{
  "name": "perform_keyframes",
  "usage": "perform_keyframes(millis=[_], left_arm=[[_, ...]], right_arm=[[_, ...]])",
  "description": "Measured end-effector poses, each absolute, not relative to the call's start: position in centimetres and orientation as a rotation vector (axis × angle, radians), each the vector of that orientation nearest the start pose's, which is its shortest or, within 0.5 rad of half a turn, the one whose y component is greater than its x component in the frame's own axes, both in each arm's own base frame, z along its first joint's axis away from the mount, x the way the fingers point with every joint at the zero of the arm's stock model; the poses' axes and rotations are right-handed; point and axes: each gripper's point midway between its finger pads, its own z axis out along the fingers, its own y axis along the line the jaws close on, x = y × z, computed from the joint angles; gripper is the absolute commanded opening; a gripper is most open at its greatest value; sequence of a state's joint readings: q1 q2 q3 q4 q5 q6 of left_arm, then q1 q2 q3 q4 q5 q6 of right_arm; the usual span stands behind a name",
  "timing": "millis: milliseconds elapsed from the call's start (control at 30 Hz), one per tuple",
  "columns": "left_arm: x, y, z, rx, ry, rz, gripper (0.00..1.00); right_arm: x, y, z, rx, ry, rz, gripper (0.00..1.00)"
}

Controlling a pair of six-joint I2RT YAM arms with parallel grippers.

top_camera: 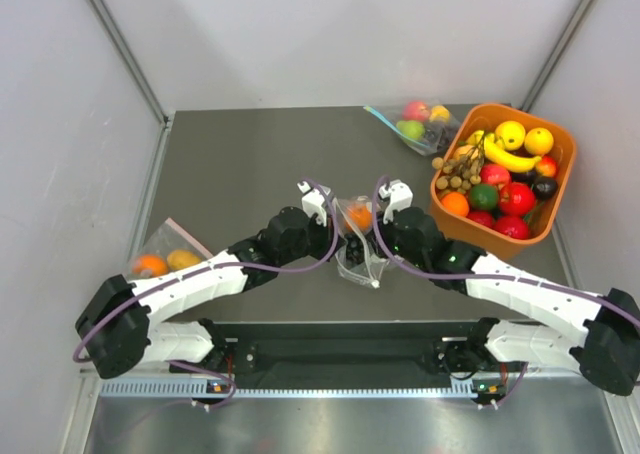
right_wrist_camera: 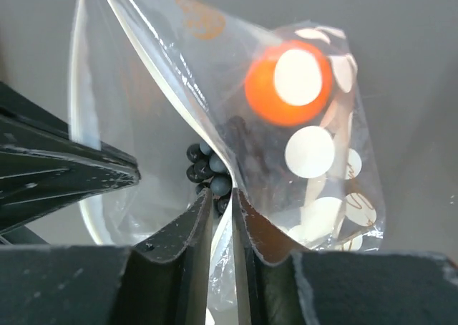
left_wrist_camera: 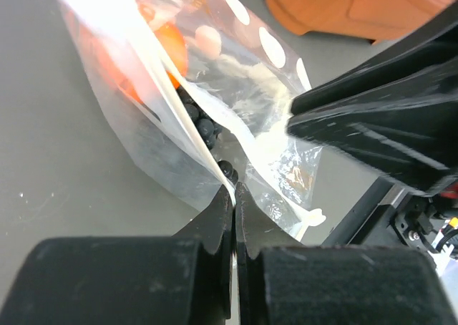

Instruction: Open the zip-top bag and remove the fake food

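Your left gripper is pinched tight on one edge of the dotted bag, and your right gripper nips the other edge with narrow jaws. You see the bag between them above the table, with the orange ball and dark berries inside.

Cannot count the dark berries, half hidden behind the right gripper. Can make out the orange ball clearly through the bag, not cut off at the top.
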State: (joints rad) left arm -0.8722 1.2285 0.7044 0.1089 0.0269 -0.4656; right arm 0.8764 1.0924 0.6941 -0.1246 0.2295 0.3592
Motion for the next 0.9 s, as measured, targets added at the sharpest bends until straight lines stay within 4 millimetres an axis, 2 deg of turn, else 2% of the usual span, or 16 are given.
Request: perform_keyframes(millis=[167,600,700,733,833,900], left_arm=[[23.1,-31.0,15.5,0.438,2.061,-0.865,0.00],[23.0,-30.9,15.4,0.437,2.067,-0.859,0.00],[22.9,-30.8,15.8,0.436,2.056,-0.865,0.00],[22.9,-30.8,15.9,0.436,2.053,-0.866,0.00],[22.8,-30.9,16.0,0.440,2.051,-0.874,0.00],[22.7,-30.9,15.9,0.445,2.055,-0.877,0.00]], right_arm=[[23.7,24.7,15.4,-0.407,2.074,0.521,0.19],[22.3,27.1,11.4,-0.573,2.173,0.593,0.33],[22.3,27.4,10.0,-0.599,2.201,0.577,0.43],[22.4,27.5,9.7,-0.606,2.206,0.573,0.53],[22.8,27.9,8.7,-0.620,2.213,0.558,0.69],[23.3,28.1,8.5,-0.625,2.211,0.540,0.70]])
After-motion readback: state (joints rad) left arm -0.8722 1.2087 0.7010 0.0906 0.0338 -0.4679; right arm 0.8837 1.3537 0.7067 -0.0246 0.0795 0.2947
